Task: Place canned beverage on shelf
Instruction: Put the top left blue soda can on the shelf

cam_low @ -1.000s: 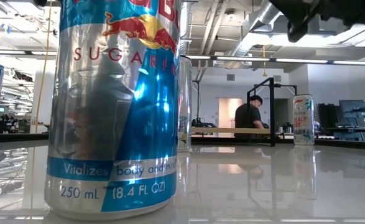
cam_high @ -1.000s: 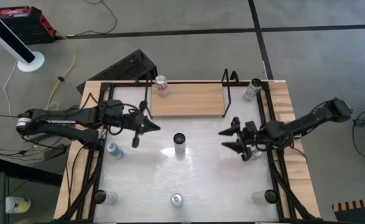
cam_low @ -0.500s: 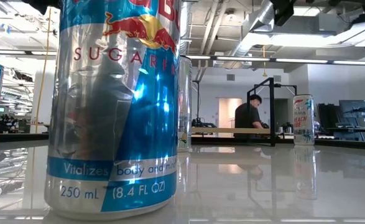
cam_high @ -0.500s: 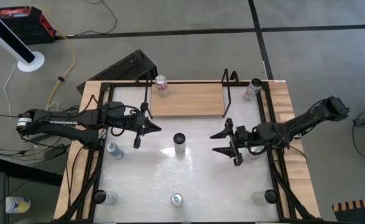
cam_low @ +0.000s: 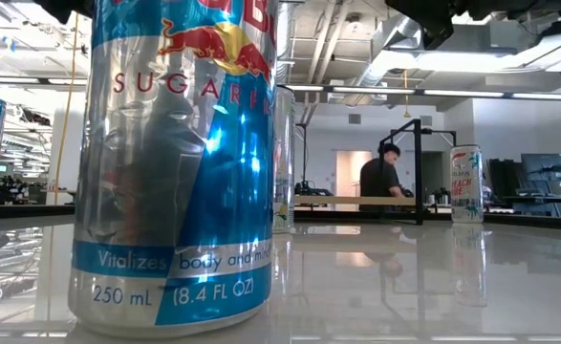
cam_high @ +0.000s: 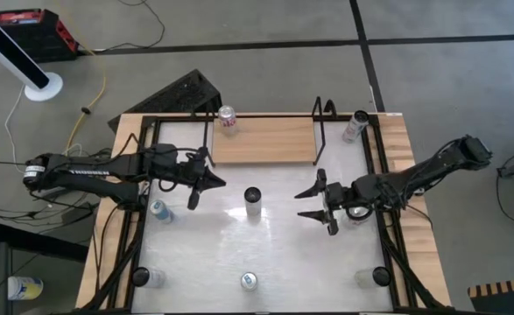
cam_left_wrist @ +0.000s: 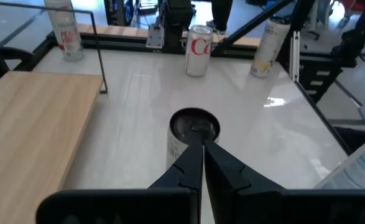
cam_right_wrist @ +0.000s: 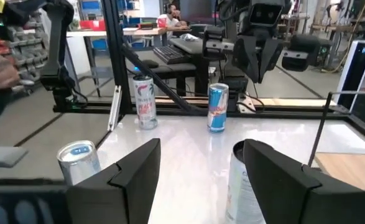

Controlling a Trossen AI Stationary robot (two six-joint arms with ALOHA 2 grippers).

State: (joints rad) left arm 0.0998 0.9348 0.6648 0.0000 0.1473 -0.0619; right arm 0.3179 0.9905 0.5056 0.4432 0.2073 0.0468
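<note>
A silver can with a dark top [cam_high: 253, 200] stands upright in the middle of the white table. The shelf [cam_high: 264, 140], a light-wood board in a black wire frame, lies at the table's far side with a red-and-white can [cam_high: 228, 117] standing on its far left corner. My left gripper [cam_high: 220, 183] is shut, in the air left of the middle can, pointing toward it [cam_left_wrist: 194, 126] without touching. My right gripper [cam_high: 302, 203] is open, in the air right of the same can [cam_right_wrist: 235, 180], its fingers pointing toward the table's left.
More cans stand around the table: by the left rail [cam_high: 159, 210], at the far right corner [cam_high: 355, 126], under my right arm [cam_high: 355, 218] and along the near edge [cam_high: 248, 281]. A blue-and-silver can [cam_low: 180, 162] fills the low view. A person [cam_low: 380, 177] shows in the room behind.
My right gripper has moved toward the table's left, closer to the middle can, rolling about its own axis and staying open. The cans and the shelf have kept still.
</note>
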